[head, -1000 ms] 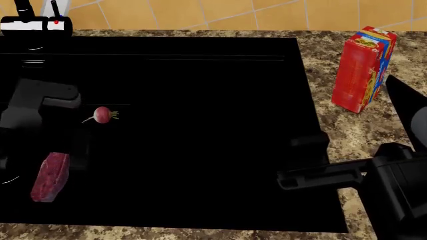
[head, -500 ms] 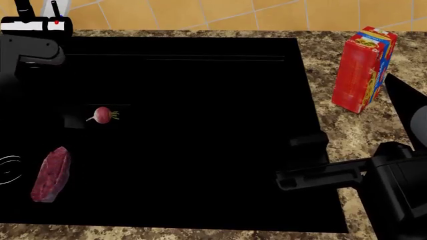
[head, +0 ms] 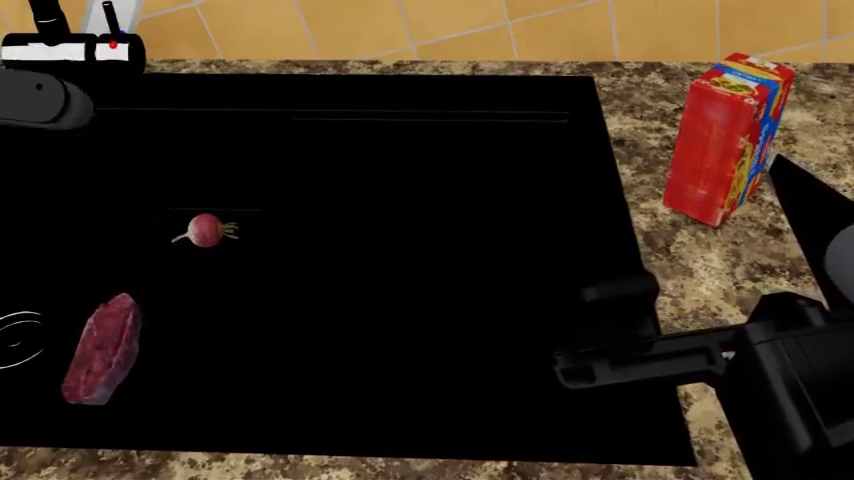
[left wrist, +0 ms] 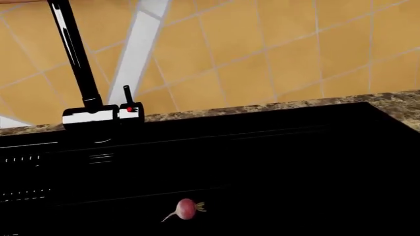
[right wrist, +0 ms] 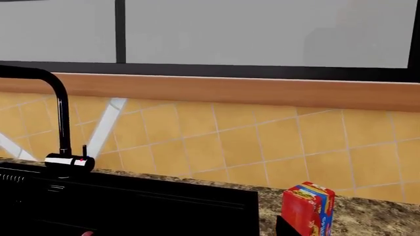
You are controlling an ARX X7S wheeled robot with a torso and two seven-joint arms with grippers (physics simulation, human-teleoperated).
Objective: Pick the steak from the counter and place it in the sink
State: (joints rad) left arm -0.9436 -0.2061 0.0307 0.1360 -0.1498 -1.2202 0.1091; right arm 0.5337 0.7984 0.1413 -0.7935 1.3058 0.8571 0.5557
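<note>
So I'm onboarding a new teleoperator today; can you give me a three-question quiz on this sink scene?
1. True or false: the steak lies in the sink.
2. Which object stands on the counter to the robot's right of the sink: A) red box B) radish C) faucet?
3. Fill in: the small pink item in the basin beyond the steak is a ____.

Key: 1 true. 2 A. 3 radish.

Sink [head: 400, 300] wide open; radish [head: 204, 230] near steak [head: 103, 349].
</note>
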